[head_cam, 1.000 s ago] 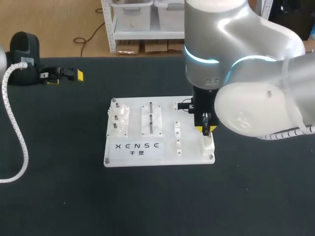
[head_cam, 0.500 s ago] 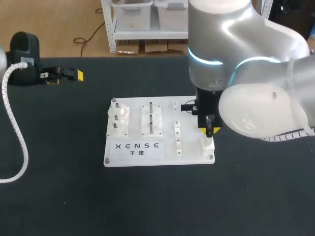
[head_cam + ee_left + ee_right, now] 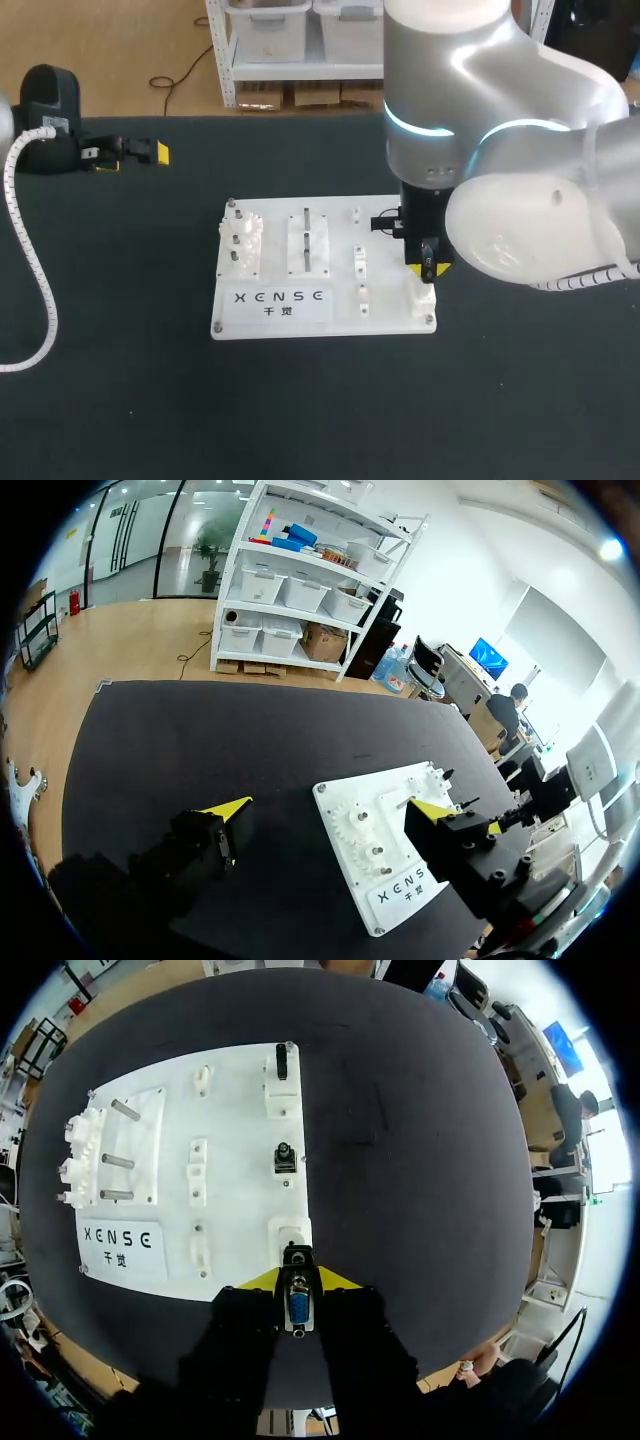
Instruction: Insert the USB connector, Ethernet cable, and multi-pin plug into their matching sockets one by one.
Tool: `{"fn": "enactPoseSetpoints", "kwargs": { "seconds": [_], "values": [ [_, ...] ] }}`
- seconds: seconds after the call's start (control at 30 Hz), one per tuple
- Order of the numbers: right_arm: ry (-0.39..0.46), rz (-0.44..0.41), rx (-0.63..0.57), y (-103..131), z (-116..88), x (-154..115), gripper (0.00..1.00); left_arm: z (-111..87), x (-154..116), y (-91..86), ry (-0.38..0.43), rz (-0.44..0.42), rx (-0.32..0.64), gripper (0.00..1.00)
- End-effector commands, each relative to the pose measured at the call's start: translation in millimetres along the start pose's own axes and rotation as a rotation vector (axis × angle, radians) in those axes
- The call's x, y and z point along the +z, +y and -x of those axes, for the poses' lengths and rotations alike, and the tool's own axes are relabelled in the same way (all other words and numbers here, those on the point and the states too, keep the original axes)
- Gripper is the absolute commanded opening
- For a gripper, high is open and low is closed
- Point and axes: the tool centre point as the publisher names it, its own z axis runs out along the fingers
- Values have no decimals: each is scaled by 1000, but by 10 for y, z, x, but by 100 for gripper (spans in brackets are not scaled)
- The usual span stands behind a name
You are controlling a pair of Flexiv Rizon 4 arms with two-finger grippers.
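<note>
The white socket board (image 3: 325,318) lies mid-table. My right gripper (image 3: 429,264) hovers over its front right corner, shut on the multi-pin plug (image 3: 298,1308), whose blue pin face shows between the yellow tips (image 3: 258,1280). Just ahead of the plug is an empty white socket (image 3: 290,1232). Farther along that row two dark plugs (image 3: 285,1157) (image 3: 281,1060) sit in their sockets. My left gripper (image 3: 130,153) rests at the table's far left, well away from the board. In the left wrist view it (image 3: 330,808) stands wide open and holds nothing.
The board also carries a block with gears (image 3: 240,240), a block with upright pins (image 3: 310,240) and small white fixtures (image 3: 360,275). A ribbed white hose (image 3: 40,290) from my left arm loops over the table's left side.
My right arm has shifted slightly to the right, toward the board's front right corner, with the plug still in its grip. The left arm has not moved.
</note>
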Motion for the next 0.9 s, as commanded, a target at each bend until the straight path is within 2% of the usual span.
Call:
{"fn": "enactPoseSetpoints", "kwargs": {
  "seconds": [0.03, 0.9],
  "values": [
    [-2, 0, 0, 7, -3, 31, 0, 0, 0, 0, 0, 0, 0, 100],
    [-11, -19, -4, 66, -7, 74, 0, 0, 0, 0, 0, 0, 0, 100]
  ]
}}
